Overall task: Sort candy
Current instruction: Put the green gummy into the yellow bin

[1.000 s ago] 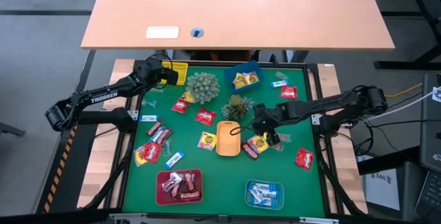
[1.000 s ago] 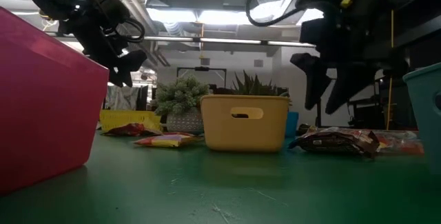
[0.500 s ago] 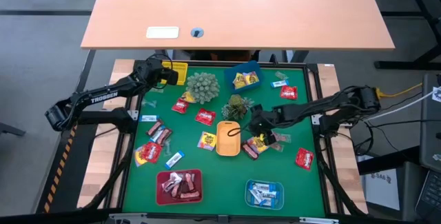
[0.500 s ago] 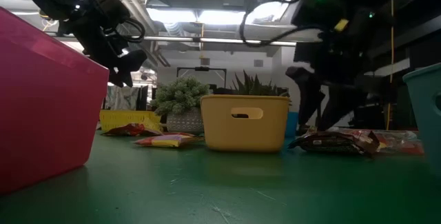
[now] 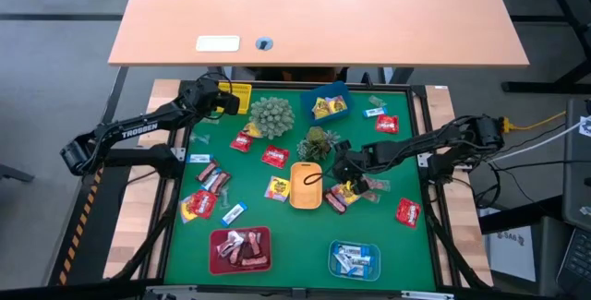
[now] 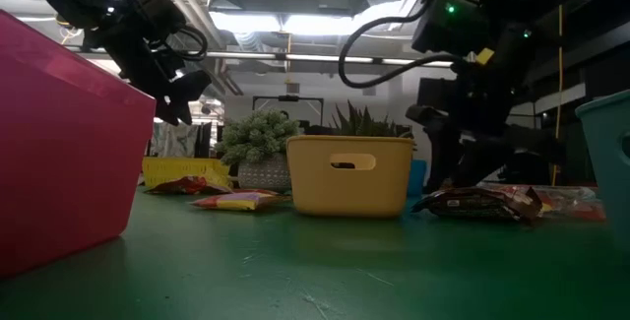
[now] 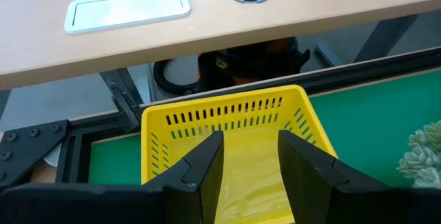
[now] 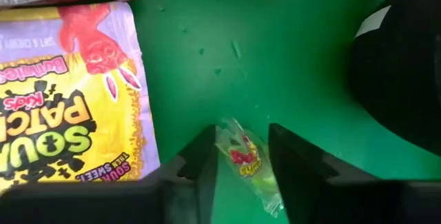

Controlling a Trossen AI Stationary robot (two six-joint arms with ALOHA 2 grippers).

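1. A pale green candy (image 8: 249,165) lies on bare green mat (image 8: 275,65), just beside a yellow packet (image 8: 62,100) (open mat on its other side)
2. Its long axis runs along the fingers
3. The right gripper (image 8: 238,156) straddles it, fingers (image 8: 200,158) narrowly parted, contact unclear
4. The left gripper (image 7: 249,160) hangs empty, parted, over the yellow basket (image 7: 227,110)
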